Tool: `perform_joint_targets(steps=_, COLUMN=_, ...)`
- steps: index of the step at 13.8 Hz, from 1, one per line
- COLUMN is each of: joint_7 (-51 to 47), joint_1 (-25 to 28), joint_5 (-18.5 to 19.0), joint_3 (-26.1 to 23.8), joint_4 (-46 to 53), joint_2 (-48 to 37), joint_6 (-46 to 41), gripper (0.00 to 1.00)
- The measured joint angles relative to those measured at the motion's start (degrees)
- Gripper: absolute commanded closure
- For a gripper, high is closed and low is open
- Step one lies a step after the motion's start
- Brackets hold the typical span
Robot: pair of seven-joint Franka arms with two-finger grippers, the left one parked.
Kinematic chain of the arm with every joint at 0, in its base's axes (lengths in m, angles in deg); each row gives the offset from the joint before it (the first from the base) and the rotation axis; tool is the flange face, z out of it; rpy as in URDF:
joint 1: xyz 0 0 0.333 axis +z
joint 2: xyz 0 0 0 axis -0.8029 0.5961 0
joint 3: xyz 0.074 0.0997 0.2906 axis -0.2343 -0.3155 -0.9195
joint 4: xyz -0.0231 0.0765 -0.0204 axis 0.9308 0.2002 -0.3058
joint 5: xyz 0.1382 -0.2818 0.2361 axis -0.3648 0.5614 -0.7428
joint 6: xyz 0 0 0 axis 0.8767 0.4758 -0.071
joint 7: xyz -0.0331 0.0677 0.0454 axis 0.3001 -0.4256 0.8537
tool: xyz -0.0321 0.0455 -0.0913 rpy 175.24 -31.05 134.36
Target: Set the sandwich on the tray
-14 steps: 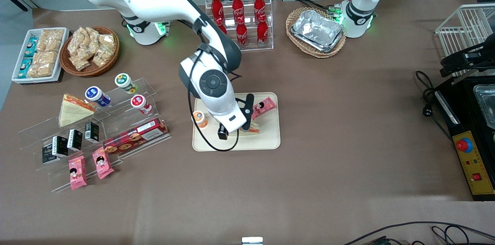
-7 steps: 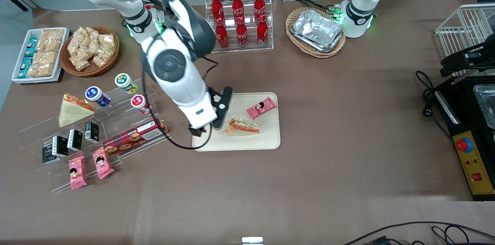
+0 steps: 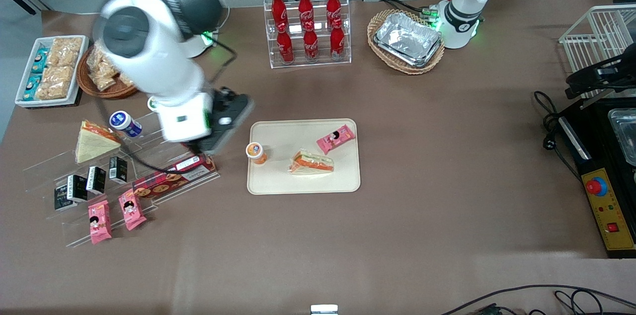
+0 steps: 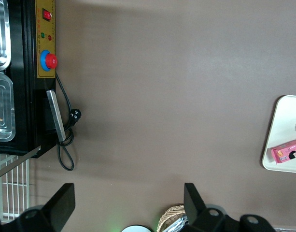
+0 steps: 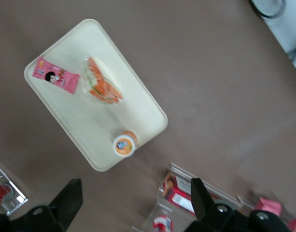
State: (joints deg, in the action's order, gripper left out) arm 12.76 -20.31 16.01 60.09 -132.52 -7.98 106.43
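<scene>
Sandwich (image 3: 311,162): lying on tray (image 3: 303,186), placement apparently done. Gripper (image 5: 133,205): jaws released, empty, raised over the acrylic shelf (image 3: 149,156). Advice: withdraw high, avoiding shelf goods.

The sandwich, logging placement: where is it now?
The sandwich lies on the tray, between the orange-lidded cup and pink snack pack; the gripper is off the tray, above the display stand.

The gripper (image 3: 226,123) is motion-blurred above the acrylic shelf (image 3: 164,156) — its arm hides the snack basket (image 3: 107,87) partly (and one shelf cup entirely).
</scene>
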Motion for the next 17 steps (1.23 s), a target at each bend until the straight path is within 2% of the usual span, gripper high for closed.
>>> perform_joint_targets(steps=11, joint_7=-0.4, joint_1=-20.9, joint_5=-0.2, joint_3=-2.7, joint_4=-0.1, joint_2=-9.3, joint_6=-8.1, gripper=0.00)
perform_joint_targets(steps=17, joint_7=-11.6, joint_1=-26.6, joint_5=-0.1, joint_3=-2.0, joint_4=-0.1, joint_2=-11.2, joint_6=-11.5, gripper=0.00)
